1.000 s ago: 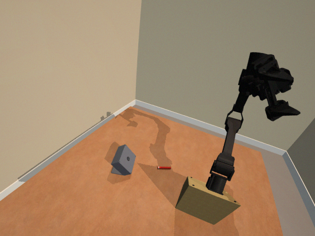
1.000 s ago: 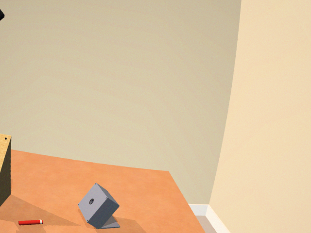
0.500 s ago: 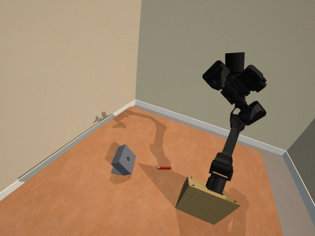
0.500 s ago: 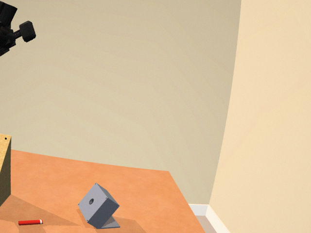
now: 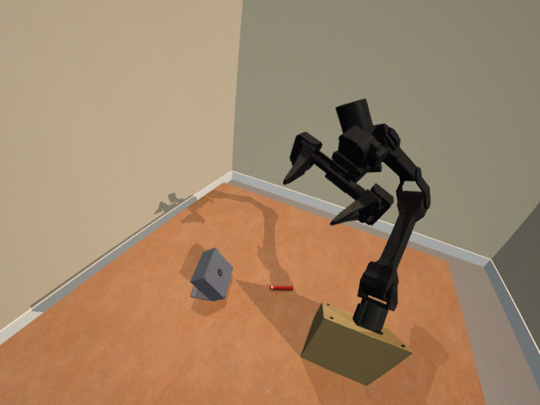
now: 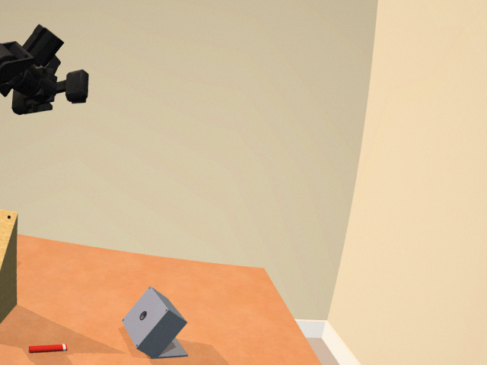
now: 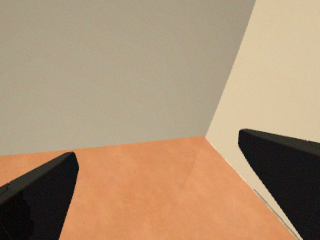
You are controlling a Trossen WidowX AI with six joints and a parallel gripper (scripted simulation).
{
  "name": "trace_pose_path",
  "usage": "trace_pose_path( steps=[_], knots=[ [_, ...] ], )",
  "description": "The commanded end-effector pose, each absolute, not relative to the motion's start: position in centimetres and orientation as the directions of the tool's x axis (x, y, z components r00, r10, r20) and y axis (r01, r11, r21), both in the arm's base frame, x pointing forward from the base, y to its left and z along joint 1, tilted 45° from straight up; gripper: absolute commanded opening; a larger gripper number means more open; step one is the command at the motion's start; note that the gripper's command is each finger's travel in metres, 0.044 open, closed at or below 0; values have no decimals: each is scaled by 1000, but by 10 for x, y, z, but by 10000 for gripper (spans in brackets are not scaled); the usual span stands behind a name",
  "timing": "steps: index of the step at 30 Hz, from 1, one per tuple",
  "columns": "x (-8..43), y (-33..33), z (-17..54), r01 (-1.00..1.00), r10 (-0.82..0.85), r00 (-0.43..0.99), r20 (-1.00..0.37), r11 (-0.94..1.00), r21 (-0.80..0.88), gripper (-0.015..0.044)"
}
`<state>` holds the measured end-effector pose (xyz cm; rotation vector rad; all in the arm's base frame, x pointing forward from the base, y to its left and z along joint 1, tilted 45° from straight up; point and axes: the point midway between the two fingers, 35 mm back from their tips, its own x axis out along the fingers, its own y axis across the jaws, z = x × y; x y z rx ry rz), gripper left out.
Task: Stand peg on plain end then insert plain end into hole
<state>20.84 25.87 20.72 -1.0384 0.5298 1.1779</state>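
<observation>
A red peg [image 5: 282, 288] [image 6: 46, 348] lies on its side on the table, its white band at the end nearer the panel. The grey sloped panel [image 5: 209, 278] [image 6: 147, 330] stands on the table beyond that end. Its one hole [image 5: 219, 272] [image 6: 143, 315] is dark and empty. My gripper [image 5: 307, 203] [image 7: 159, 148] is wide open with nothing between its fingers. It hangs high above the table, well above the peg and panel. In the exterior view its fingertips are hard to make out. The wrist view shows neither peg nor panel.
The arm stands on a wooden block [image 5: 357, 348] [image 6: 8, 267], on the side of the peg away from the panel. The orange table [image 5: 152, 340] [image 6: 220, 294] [image 7: 140, 195] reaches to walls with pale skirting. The arm's shadow falls across the table near the peg.
</observation>
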Motion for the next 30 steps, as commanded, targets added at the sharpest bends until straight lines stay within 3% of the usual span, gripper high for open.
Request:
trace_pose_path(
  steps=[1, 16, 30],
  knots=[
    [229, 243, 194, -919, 418, 385, -823, 96, -382, 440],
    [304, 141, 136, -812, 19, 481, -877, 386, -437, 440],
    [326, 17, 88, -636, -374, 365, -853, 569, -521, 440]
  ],
)
